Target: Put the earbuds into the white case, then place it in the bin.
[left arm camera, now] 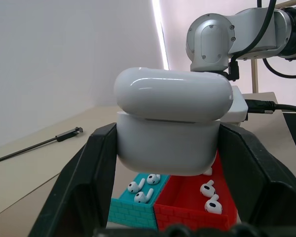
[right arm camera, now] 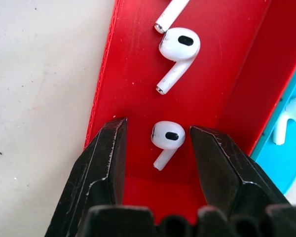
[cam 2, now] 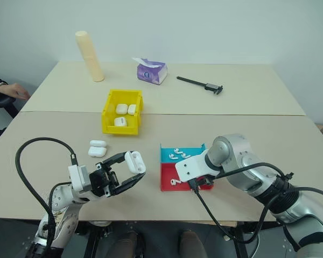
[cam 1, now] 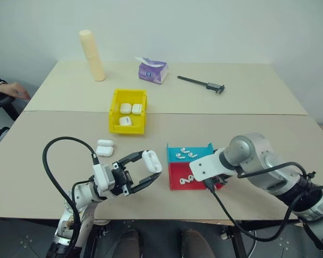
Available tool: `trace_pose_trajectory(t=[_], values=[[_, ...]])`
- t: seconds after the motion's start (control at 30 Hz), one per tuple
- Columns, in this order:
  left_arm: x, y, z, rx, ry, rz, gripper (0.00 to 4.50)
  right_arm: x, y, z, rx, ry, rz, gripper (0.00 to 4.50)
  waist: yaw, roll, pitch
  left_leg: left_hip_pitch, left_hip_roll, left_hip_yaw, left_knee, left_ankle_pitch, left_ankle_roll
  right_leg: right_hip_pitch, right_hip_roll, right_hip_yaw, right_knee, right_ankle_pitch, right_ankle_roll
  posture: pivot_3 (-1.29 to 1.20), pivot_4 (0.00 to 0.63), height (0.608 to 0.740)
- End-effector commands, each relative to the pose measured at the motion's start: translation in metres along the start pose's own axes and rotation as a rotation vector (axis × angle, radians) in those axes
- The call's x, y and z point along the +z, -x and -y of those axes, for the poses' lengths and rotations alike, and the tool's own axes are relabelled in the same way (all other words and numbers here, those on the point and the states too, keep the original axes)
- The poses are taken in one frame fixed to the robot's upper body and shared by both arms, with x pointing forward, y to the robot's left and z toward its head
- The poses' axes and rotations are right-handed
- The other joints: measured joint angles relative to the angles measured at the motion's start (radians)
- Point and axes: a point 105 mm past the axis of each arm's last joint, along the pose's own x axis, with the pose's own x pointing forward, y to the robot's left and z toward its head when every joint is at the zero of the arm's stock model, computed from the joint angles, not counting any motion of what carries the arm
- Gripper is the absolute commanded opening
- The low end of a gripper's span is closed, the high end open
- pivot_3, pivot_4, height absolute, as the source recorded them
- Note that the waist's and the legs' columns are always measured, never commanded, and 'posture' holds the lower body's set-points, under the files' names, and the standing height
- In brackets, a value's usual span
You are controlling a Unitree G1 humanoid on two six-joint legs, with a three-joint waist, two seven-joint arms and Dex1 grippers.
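Table (cam 1: 247,134): pale beige top, two panels with a seam running across the middle of the head-camera frame.

Yellow bin (cam 1: 117,110): upper centre-left, straddling the seam, three white cases lying inside. One more white case sits on the table below it, its lid open.

Tray (cam 1: 189,168): lower centre, half blue, half red, blue half farther away. Earbuds (cam 1: 184,155) lie in both halves — a few in the blue, a few in the red.

Tissue pack (cam 1: 153,71), purple, upper centre. Cream cylinder (cam 1: 92,55) stands tilted at upper left. Black caliper (cam 1: 202,83) lies at upper right of centre. A person's hand (cam 1: 13,90) rests at the far left edge.

Left gripper (cam 1: 145,171): lower left, fingers clamped on the white case (left arm camera: 170,126), held off the table just left of the tray. In the left wrist view the case's lid is open, seam visible, with a black finger pressing each side.

Right gripper (right arm camera: 158,143): over the red half of the tray, pointing steeply down. Fingers part-way apart, straddling one earbud (right arm camera: 166,138) that lies on the red floor — neither finger touches it. A second earbud (right arm camera: 177,52) lies farther along the same half.
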Motion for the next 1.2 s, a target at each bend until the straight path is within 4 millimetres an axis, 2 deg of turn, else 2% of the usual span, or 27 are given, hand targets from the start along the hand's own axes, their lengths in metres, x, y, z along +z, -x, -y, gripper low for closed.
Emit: trace_pose_trajectory(t=[0.03, 0.4, 0.53, 0.9, 1.03, 1.2], values=[[0.0096, -0.0019, 0.0003, -0.007, -0.039, 0.020, 2.81, -0.0037, 0.0022, 0.0045, -0.029, 0.008, -0.026, 2.40, 0.000, 0.000, 0.000, 0.000, 0.000, 0.000, 0.000, 0.000, 0.000, 0.000, 0.000, 0.000, 0.000, 0.000, 0.000, 0.00, 0.150, 0.740], [0.0078, -0.0017, 0.0000, -0.006, -0.035, 0.010, 2.81, -0.0039, -0.0007, 0.0023, -0.022, 0.012, -0.031, 2.40, 0.000, 0.000, 0.000, 0.001, 0.000, 0.000, 0.000, 0.000, 0.000, 0.001, 0.000, 0.000, 0.000, 0.000, 0.000, 0.00, 0.150, 0.740], [0.0073, -0.0018, 0.0000, -0.003, -0.032, 0.007, 2.81, -0.0051, -0.0016, 0.0024, -0.022, 0.010, -0.036, 1.64, 0.000, 0.000, 0.000, 0.001, 0.000, 0.000, 0.000, 0.000, 0.000, 0.002, 0.000, 0.000, 0.000, 0.000, 0.000, 0.00, 0.150, 0.740], [0.0066, -0.0014, 0.0003, 0.005, -0.034, 0.002, 2.81, -0.0058, -0.0037, 0.0027, -0.024, 0.016, -0.039, 1.64, 0.000, 0.000, 0.000, 0.001, 0.000, 0.000, 0.000, 0.000, 0.000, 0.002, 0.000, 0.000, 0.000, 0.000, 0.000, 0.00, 0.150, 0.740], [0.0067, -0.0012, 0.0006, 0.004, -0.033, 0.001, 2.81, -0.0048, -0.0039, 0.0021, -0.029, 0.016, -0.033, 0.84, 0.000, 0.000, 0.000, 0.001, 0.000, 0.000, 0.000, 0.000, 0.000, 0.002, 0.000, 0.000, 0.000, 0.000, 0.000, 0.00, 0.150, 0.740], [0.0065, -0.0018, 0.0006, 0.001, -0.030, 0.003, 2.81, -0.0037, -0.0041, 0.0013, -0.026, 0.017, -0.030, 0.84, 0.000, 0.000, 0.000, 0.001, 0.000, 0.000, 0.000, 0.000, 0.000, 0.002, 0.000, 0.000, 0.000, 0.000, 0.000, 0.00, 0.150, 0.740]])
